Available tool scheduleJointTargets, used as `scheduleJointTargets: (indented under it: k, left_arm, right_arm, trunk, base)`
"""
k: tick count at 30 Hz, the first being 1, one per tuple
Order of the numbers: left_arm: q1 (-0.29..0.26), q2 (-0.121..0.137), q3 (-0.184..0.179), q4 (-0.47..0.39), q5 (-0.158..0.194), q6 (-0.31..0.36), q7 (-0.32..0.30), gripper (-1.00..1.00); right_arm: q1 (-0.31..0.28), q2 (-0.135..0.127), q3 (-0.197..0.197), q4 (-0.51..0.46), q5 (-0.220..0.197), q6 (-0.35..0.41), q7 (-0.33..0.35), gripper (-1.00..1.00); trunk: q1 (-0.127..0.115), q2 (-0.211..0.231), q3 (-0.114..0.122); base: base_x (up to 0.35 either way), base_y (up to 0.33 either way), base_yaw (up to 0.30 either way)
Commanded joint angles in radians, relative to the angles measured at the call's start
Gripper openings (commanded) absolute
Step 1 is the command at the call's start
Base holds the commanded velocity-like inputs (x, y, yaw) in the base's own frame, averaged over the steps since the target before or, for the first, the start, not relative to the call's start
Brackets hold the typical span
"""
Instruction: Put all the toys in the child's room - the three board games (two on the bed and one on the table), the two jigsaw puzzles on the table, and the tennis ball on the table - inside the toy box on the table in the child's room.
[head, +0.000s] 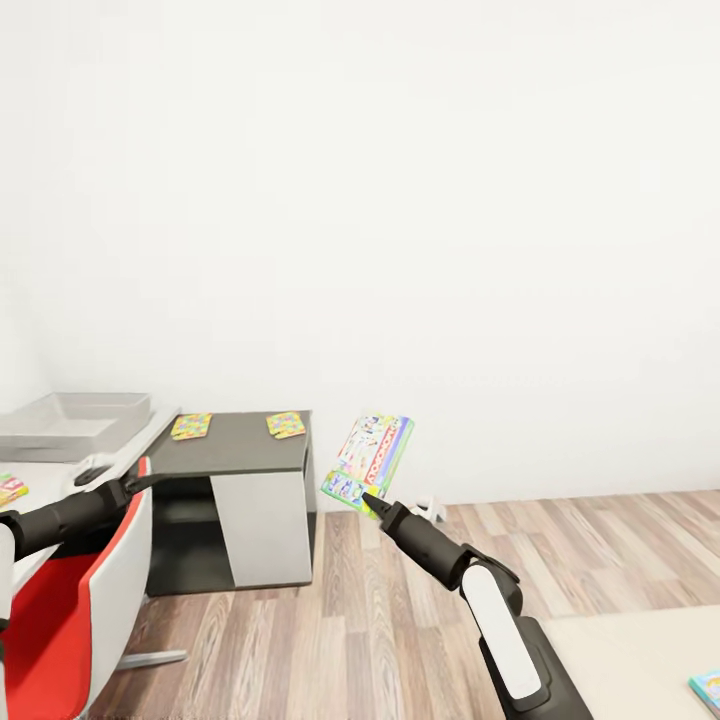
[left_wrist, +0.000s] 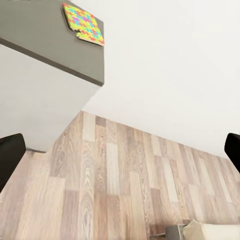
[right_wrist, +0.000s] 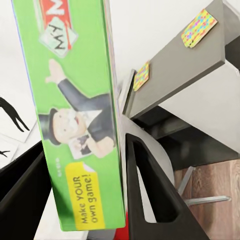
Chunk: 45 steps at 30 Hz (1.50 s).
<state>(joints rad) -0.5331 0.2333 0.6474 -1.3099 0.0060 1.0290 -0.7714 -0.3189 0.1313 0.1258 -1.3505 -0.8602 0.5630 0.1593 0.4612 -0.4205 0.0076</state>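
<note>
**Carrying one board game toward the table — toy box looks unfilled so far**

Item 1, in hand: board game (head: 368, 458), green-edged printed box, pinched between the fingers of my right gripper (head: 366, 494), held in the air at centre frame in the head view, over the wood floor (head: 400, 610) and just right of the table (head: 235, 448). My right wrist view shows both dark fingers (right_wrist: 150, 190) closed against its faces.

Item 2, not yet collected: two jigsaw puzzles (head: 191, 427) and (head: 286, 424), lying flat and apart on the dark top.

Item 3, not yet collected: a bright flat piece (head: 12, 490) at the far left edge on the pale top; I cannot tell what it is. Another box corner (head: 707, 690) shows at lower right on a beige surface, probably the bed.

Item 4, destination: toy box (head: 70, 425), upper left of the table; the part of its interior I can see looks bare.

Item 5: left gripper (head: 148, 481), jaws wide, holding nothing, near a red chair (head: 60, 620).

Tennis ball: not located.

I judge the task early: nothing visibly delivered, one game in transit.
</note>
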Motion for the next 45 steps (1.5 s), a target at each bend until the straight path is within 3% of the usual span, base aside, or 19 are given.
scheduleJointTargets:
  k: [1, 3, 45]
  left_arm:
    - [-0.001, 0.000, 0.001, 0.000, 0.000, 0.007, -0.003, 1.00]
    - [-0.001, 0.000, 0.001, 0.000, 0.000, 0.007, -0.003, 1.00]
    - [-0.001, 0.000, 0.001, 0.000, 0.000, 0.006, -0.003, 1.00]
  right_arm:
    - [0.000, 0.000, -0.001, 0.000, -0.002, 0.005, 0.002, -1.00]
    - [0.000, 0.000, -0.001, 0.000, -0.002, 0.005, 0.002, -1.00]
    - [0.000, -0.001, -0.007, -0.004, -0.002, 0.003, 0.002, -1.00]
  trunk:
    - [-0.004, 0.007, 0.002]
    - [-0.011, 0.021, 0.006]
    - [-0.011, 0.021, -0.020]
  base:
    - [0.000, 0.000, 0.153]
    - [0.000, 0.000, 0.186]
    - [0.000, 0.000, 0.261]
